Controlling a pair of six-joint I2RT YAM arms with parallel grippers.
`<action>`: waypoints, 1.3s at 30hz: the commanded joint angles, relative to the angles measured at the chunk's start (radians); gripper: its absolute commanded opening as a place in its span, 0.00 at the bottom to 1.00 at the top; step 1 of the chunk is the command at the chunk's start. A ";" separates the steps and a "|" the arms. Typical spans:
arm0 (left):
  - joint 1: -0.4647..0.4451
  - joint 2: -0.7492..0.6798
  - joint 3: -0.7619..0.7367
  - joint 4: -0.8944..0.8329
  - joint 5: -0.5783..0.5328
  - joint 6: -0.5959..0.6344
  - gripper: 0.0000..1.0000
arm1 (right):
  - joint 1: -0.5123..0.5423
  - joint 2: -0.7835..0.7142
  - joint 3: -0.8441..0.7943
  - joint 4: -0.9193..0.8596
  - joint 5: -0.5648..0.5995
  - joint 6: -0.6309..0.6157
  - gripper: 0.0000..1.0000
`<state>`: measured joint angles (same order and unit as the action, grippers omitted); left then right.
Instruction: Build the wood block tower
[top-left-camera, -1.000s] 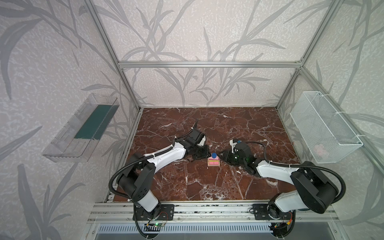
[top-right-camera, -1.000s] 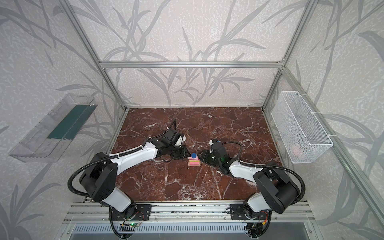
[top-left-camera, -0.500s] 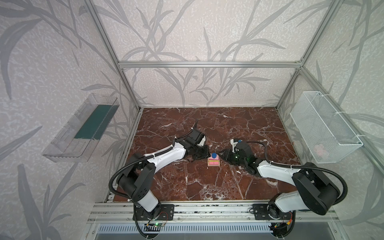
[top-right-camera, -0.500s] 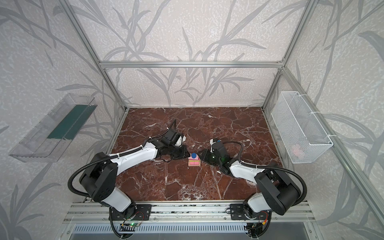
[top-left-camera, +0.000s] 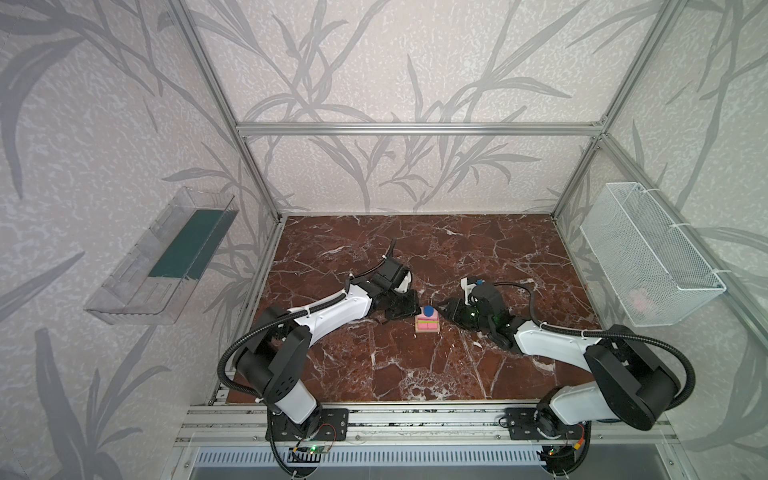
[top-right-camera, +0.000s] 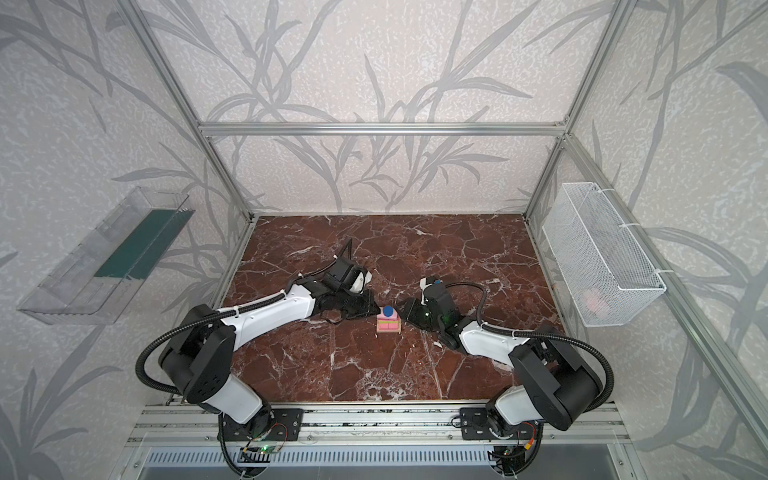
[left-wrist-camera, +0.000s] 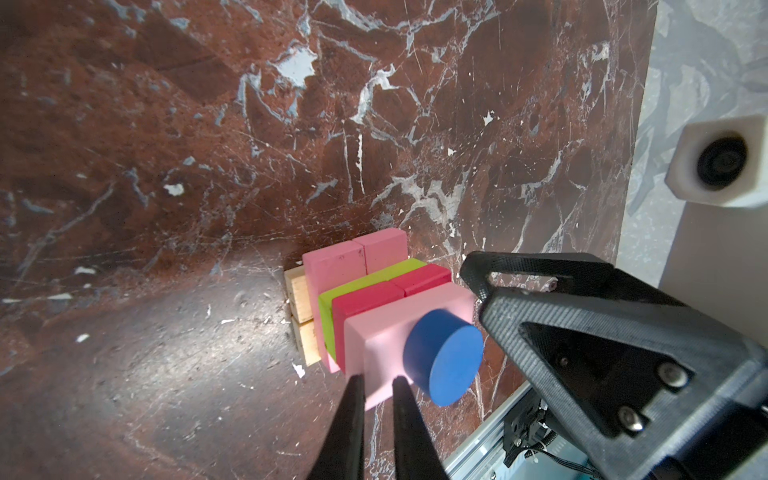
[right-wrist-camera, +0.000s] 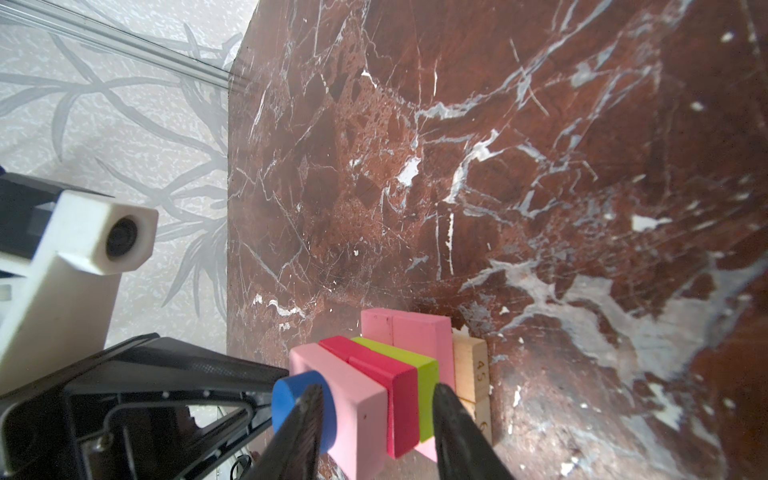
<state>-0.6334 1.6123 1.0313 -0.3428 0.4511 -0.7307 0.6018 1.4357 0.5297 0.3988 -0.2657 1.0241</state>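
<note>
I am watching the tower (top-left-camera: 428, 322) standing near the middle of the red marble worktop (top-left-camera: 415, 374), and it is showing in both top views (top-right-camera: 388, 322) between my two arms. The wrist views are showing its layers. Two tan bars (left-wrist-camera: 301, 316) are lying lowest, with two pink bars (left-wrist-camera: 353, 257) sitting side by side on them. Above these are the lime-green bar (left-wrist-camera: 365, 286), two red cubes (left-wrist-camera: 374, 299), a third pink bar (left-wrist-camera: 382, 336) and the blue disc (left-wrist-camera: 444, 357) topping it all.

The left gripper (left-wrist-camera: 378, 380) is hovering just beside that third pink bar. Its jaws are standing narrow, with only a slim gap showing and nothing lying between them. The right gripper (right-wrist-camera: 378, 388) is reaching in from the opposite side, its jaws standing about half wide and bracketing the upper layers from the blue disc to the lime-green bar. I cannot tell whether its fingers (right-wrist-camera: 453, 415) are touching the blocks.

A white wire basket (top-left-camera: 648, 257) is hanging on the right wall and a clear tray (top-left-camera: 166, 257) on the left.
</note>
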 joint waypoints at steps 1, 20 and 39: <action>0.003 0.012 -0.011 0.014 0.014 -0.009 0.14 | -0.006 -0.020 -0.008 0.006 0.008 -0.001 0.45; 0.003 0.006 -0.010 0.013 0.017 -0.013 0.14 | -0.005 -0.018 -0.008 0.005 0.006 0.000 0.44; 0.009 -0.091 0.064 -0.168 -0.102 0.044 0.41 | -0.019 -0.182 -0.011 -0.150 0.049 -0.026 0.47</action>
<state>-0.6319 1.5822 1.0424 -0.4316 0.4042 -0.7166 0.5896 1.3201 0.5205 0.3260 -0.2474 1.0199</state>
